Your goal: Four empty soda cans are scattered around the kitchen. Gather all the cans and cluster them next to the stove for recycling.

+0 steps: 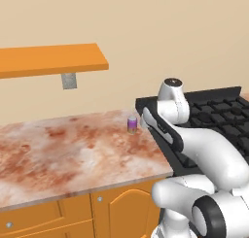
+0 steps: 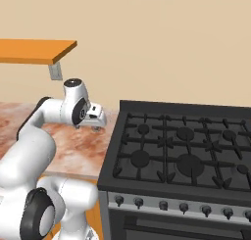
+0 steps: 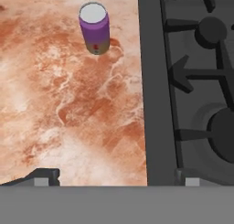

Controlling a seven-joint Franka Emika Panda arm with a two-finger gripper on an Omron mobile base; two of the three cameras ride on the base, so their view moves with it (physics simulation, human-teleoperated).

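A small purple soda can, cylindrical with a silvery top, stands upright on the mottled reddish marble worktop, near its back right corner beside the black-grated steel stove. The gripper hovers above, fingers wide apart, empty.

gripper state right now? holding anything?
Gripper: open, jaws wide apart and holding nothing. The purple soda can stands on the marble counter ahead of it, beside the stove.
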